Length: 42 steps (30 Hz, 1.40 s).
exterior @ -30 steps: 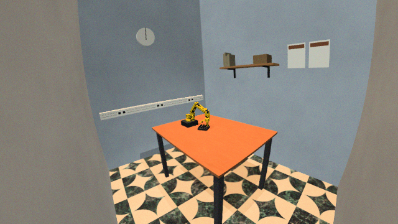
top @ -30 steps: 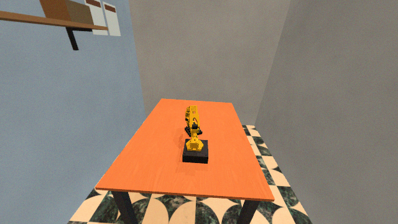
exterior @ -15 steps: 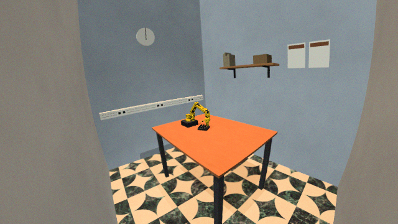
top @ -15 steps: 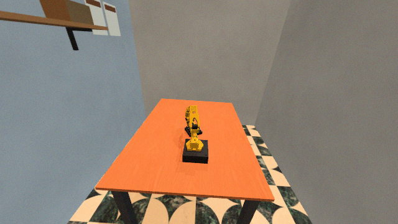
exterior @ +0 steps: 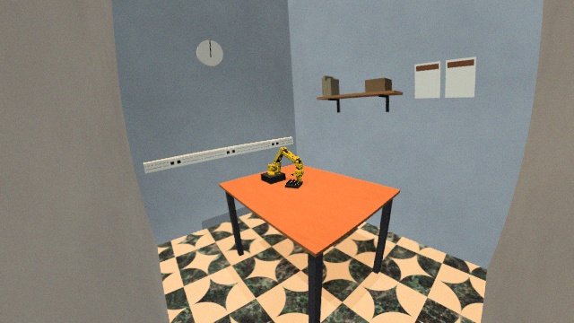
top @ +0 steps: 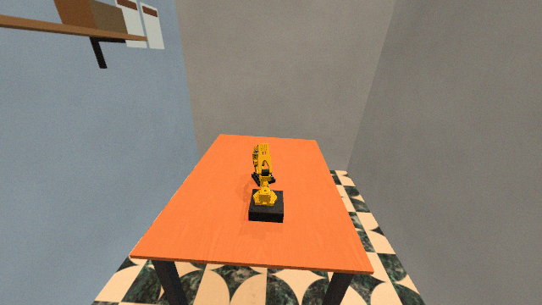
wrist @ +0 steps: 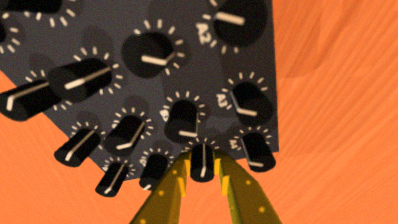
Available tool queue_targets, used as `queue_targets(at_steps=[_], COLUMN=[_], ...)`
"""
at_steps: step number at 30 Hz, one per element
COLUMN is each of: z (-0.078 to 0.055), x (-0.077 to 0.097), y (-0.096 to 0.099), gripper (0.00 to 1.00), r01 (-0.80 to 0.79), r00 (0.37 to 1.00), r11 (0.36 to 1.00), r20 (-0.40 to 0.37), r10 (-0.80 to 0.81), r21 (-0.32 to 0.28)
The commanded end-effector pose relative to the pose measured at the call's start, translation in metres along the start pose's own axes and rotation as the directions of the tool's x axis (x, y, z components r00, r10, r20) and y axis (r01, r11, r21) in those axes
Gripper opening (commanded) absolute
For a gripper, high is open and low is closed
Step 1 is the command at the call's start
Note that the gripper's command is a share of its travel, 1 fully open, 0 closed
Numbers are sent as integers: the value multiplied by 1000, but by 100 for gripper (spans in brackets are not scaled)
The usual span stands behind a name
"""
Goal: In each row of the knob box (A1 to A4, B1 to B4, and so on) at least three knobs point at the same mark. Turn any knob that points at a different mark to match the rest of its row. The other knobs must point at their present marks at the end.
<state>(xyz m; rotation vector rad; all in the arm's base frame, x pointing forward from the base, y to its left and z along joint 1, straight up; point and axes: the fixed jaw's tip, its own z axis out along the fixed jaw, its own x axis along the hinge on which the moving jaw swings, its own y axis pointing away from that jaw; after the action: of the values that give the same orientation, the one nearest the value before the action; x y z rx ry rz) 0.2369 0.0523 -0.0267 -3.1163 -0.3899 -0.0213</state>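
Note:
The black knob box (top: 266, 217) (exterior: 292, 185) (wrist: 200, 75) lies on the orange table (top: 203, 220) (exterior: 332, 211) (wrist: 340, 125), just in front of the arm's base (top: 262, 179) (exterior: 273, 178). In the wrist view it carries rows of black knobs with white pointer lines and white tick marks. My yellow gripper (wrist: 202, 156) (top: 265, 198) (exterior: 298, 179) reaches down onto the box. It is shut on the small knob (wrist: 202, 165) at the box's near edge, just left of knob A4 (wrist: 257, 151). This knob's pointer runs straight along the gap between the fingers. Its label is hidden.
The table's edges are well away from the box on all sides. A shelf with boxes (exterior: 359, 90), two wall posters (exterior: 444, 78) and a clock (exterior: 209, 52) hang on the blue walls, far from the arm.

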Motion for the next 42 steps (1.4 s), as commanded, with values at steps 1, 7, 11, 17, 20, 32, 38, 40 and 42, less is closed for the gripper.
queue_targets(at_steps=[1, 7, 11, 17, 20, 32, 38, 40, 42], z=[1, 1, 1, 1, 1, 1, 1, 1, 1], x=[-2, -2, -3, -3, -4, -5, -5, -5, -5], y=[-3, -3, -3, -3, -3, -4, -4, -4, -4], gripper=[1, 1, 1, 1, 1, 1, 1, 1, 1], r01=[-61, -131, -200, -301, -318, -508, -567, -595, -623], r00=[998, 991, 980, 954, 948, 861, 824, 804, 782], r11=[998, 991, 980, 954, 948, 861, 824, 804, 782], r20=[12, 12, 12, 11, 11, 10, 10, 10, 10], r10=[61, 131, 200, 301, 318, 508, 567, 595, 623], r21=[0, -1, -2, -3, -3, -5, -6, -6, -7])
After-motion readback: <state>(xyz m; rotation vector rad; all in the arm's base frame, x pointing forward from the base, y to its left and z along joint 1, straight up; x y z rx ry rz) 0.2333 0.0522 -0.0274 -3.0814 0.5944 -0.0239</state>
